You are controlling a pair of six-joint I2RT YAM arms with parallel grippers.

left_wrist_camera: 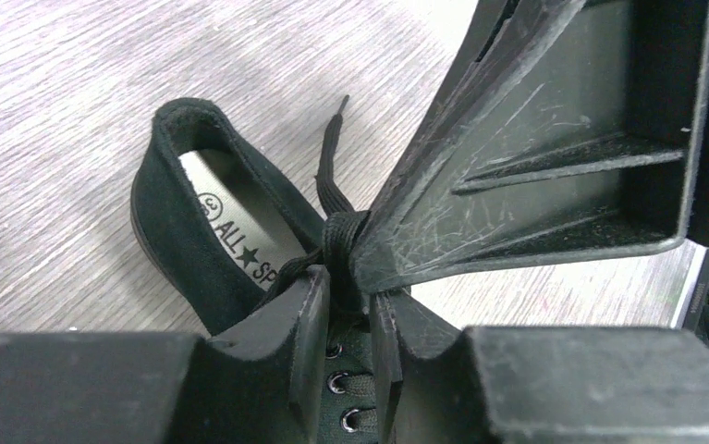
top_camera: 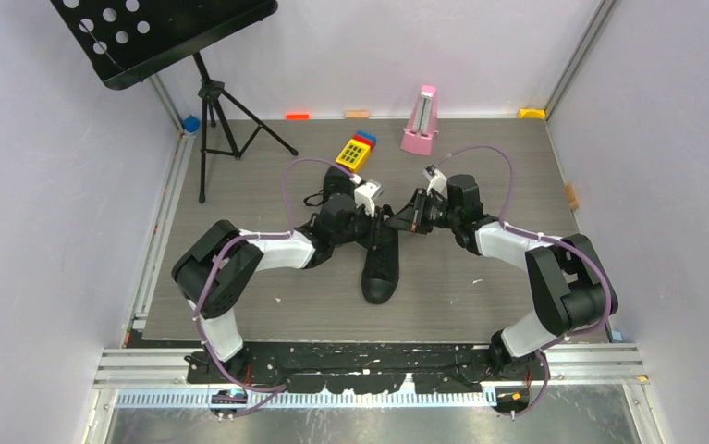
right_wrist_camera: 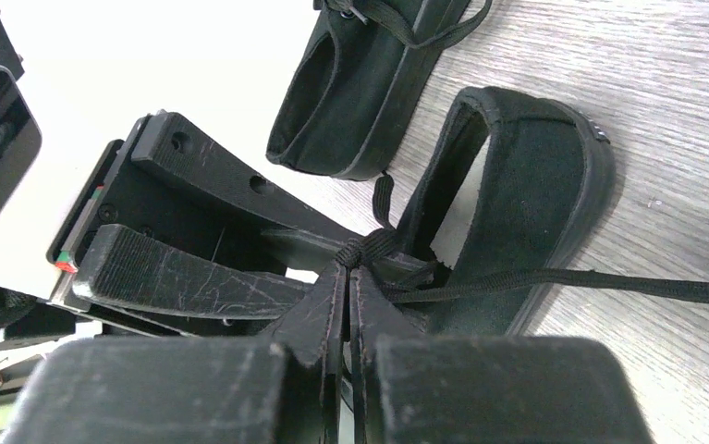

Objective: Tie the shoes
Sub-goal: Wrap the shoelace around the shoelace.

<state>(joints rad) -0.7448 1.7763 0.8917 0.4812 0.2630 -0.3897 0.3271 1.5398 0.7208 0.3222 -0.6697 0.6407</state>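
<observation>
One black shoe lies toe-near at the table's middle, its grey insole showing. The other shoe lies behind it, partly hidden by my left arm. Both grippers meet over the near shoe's tongue. A black lace knot sits there. My left gripper stands a little open, the knot's lower end between its tips and eyelets showing through the gap. My right gripper is shut on the lace at the knot. One lace end trails off to the right.
A black music stand on a tripod stands at the back left. A pink metronome and a yellow keypad toy sit behind the shoes. Small coloured blocks line the back wall. Metal rails edge the left and near sides.
</observation>
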